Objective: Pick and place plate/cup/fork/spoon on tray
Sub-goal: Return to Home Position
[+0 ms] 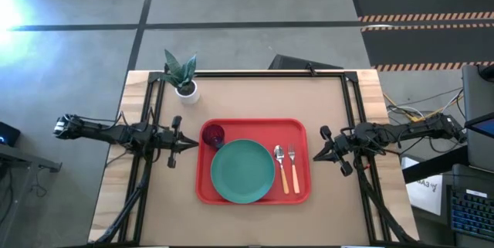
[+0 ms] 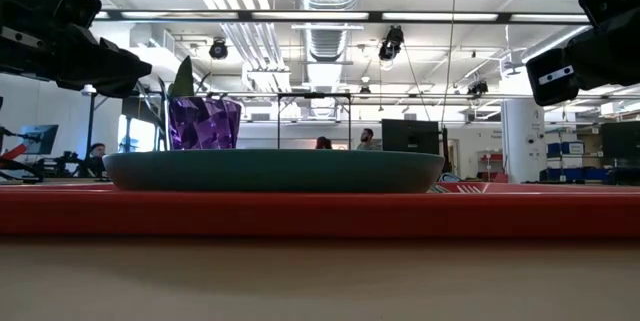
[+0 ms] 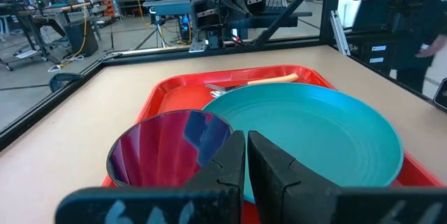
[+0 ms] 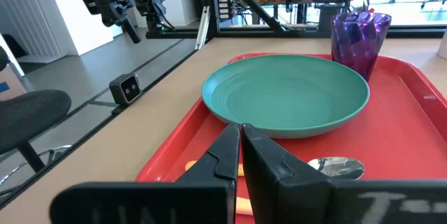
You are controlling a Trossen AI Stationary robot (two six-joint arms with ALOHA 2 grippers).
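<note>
The red tray (image 1: 296, 127) lies in the middle of the table. On it rest the teal-green plate (image 1: 242, 171), the purple cup (image 1: 213, 134) upright at the tray's far left corner, and the spoon (image 1: 281, 168) and fork (image 1: 293, 167) side by side at the right, handles toward the near edge. My left gripper (image 1: 193, 145) hovers shut just left of the tray, pointing level at the cup (image 3: 164, 147). My right gripper (image 1: 317, 156) hovers shut just right of the tray, level, with the spoon's bowl (image 4: 337, 166) before it.
A small white pot with a green plant (image 1: 184, 76) stands at the table's far left. A black frame (image 1: 255, 74) runs along the table's far edge and down both sides. Bare table shows in front of the tray.
</note>
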